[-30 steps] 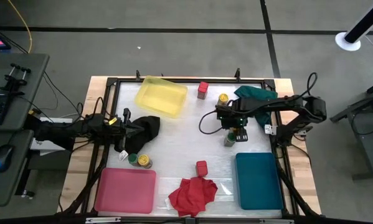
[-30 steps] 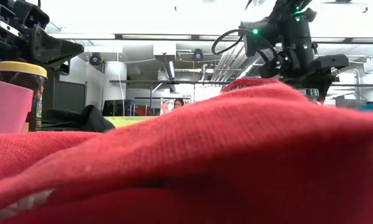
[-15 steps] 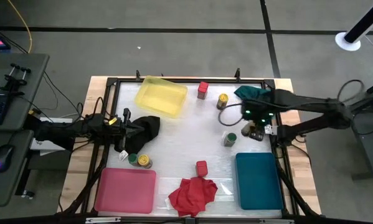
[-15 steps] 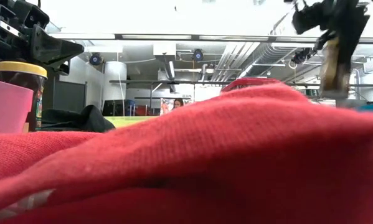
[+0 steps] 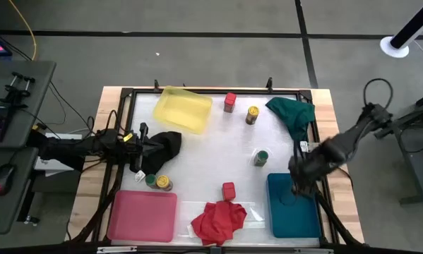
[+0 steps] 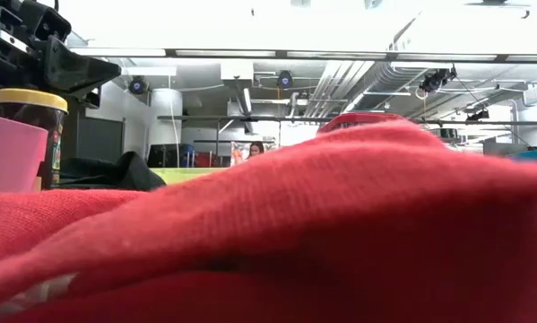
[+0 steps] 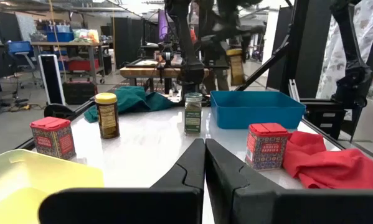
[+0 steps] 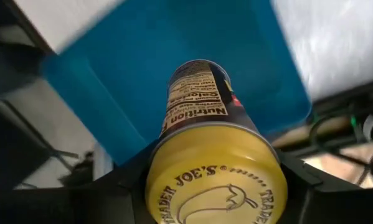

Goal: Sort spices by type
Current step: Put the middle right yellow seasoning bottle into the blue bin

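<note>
My right gripper (image 5: 301,175) is shut on a yellow-lidded jar (image 8: 202,118) and hovers over the teal tray (image 5: 296,212). My left gripper (image 7: 205,152) is shut and empty beside the black cloth (image 5: 167,147). On the table stand a yellow-lidded jar (image 5: 252,114), a green-lidded jar (image 5: 260,157), two red boxes (image 5: 230,101) (image 5: 228,190), and a green-lidded (image 5: 150,180) and a yellow-lidded jar (image 5: 164,184) by the pink tray (image 5: 144,215). The low view shows mostly red cloth (image 6: 340,233). My right gripper pinches the yellow-lidded jar between its two fingers (image 8: 127,183) at the jar's sides just under the lid (image 8: 214,183). The fingers come from above, along the jar. It is lifted clear, its base pointing down at the teal tray (image 8: 136,68).
A yellow tray (image 5: 184,109) sits at the far left, a green cloth (image 5: 292,113) at the far right, a red cloth (image 5: 218,219) at the near edge. Bare white table lies in the middle, around (image 5: 211,155). A person shows far off in the room (image 6: 255,151).
My right gripper, shut on the yellow-lidded jar, has carried it from beside the green-lidded jar toward the table's right and near edges, ending over the teal tray. It has passed out of the low view.
</note>
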{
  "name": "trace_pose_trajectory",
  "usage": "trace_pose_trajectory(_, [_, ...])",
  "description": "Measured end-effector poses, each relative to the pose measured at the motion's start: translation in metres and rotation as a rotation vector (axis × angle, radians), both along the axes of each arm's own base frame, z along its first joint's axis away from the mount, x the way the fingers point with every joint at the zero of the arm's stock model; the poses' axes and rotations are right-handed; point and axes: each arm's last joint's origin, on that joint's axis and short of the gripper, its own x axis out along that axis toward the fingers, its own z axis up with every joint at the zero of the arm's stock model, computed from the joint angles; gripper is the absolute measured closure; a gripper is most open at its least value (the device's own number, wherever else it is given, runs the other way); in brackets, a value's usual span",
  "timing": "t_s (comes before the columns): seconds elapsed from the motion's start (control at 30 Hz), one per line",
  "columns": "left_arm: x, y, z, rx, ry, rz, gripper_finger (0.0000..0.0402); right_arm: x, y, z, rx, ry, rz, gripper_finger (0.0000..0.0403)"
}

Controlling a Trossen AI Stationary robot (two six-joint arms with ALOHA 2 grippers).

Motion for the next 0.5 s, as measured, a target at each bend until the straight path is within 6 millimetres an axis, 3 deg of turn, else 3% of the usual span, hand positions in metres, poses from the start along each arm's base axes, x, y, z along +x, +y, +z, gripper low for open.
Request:
trace_pose_trajectory(0.13, [0.0,0.0,0.0,0.0,0.0,0.0,0.0401,-0.002,0.016,-0.034,-0.011,0.094,-0.108,0.0194])
trace_pose_trajectory(0.23, [0.0,0.0,0.0,0.0,0.0,0.0,0.0401,-0.007,0.014,-0.056,-0.059,0.171,-0.286,0.0194])
trace_pose_trajectory(0.37, [0.0,0.0,0.0,0.0,0.0,0.0,0.0401,-0.011,0.008,-0.064,-0.14,0.173,-0.591,0.0194])
trace_pose_trajectory(0.5, [0.0,0.0,0.0,0.0,0.0,0.0,0.0401,-0.013,0.007,-0.072,-0.176,0.184,-0.78,0.0194])
